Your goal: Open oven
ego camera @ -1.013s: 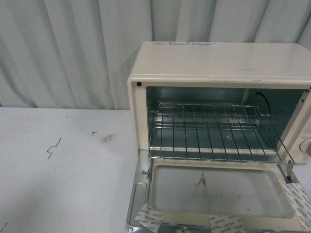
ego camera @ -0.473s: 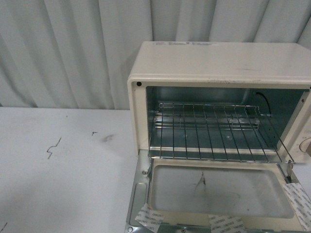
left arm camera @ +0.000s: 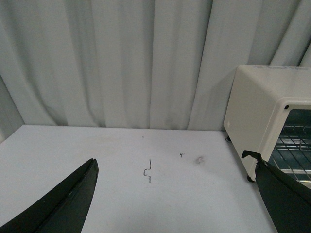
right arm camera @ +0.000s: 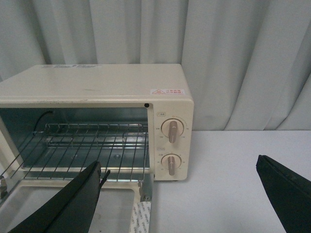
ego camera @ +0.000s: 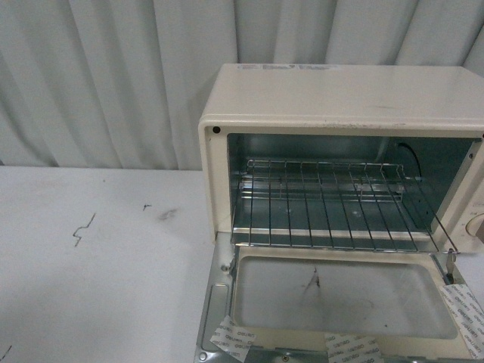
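The left gripper (left arm camera: 175,204) is spread wide over bare table (ego camera: 98,265), holding nothing; to its right the oven (ego camera: 340,98) sits with its door (ego camera: 333,302) folded flat, rack (ego camera: 333,204) exposed; rigid metal, probably light enough to slide; its handle is out of frame; the right gripper (right arm camera: 180,194) gapes empty before the knobs (right arm camera: 171,130).

Staged test setup, lab-like, not lived-in kitchen. Pale grey pleated curtain (ego camera: 113,76) closes off whole backdrop behind surface (ego camera: 91,272) in all views. Surface plain white, scuffed with dark marks (ego camera: 83,229). Single oven (ego camera: 340,98) near back edge of surface, door (ego camera: 333,302) down, printed tape patches (ego camera: 234,338) along door's front edge. No household furnishings visible.
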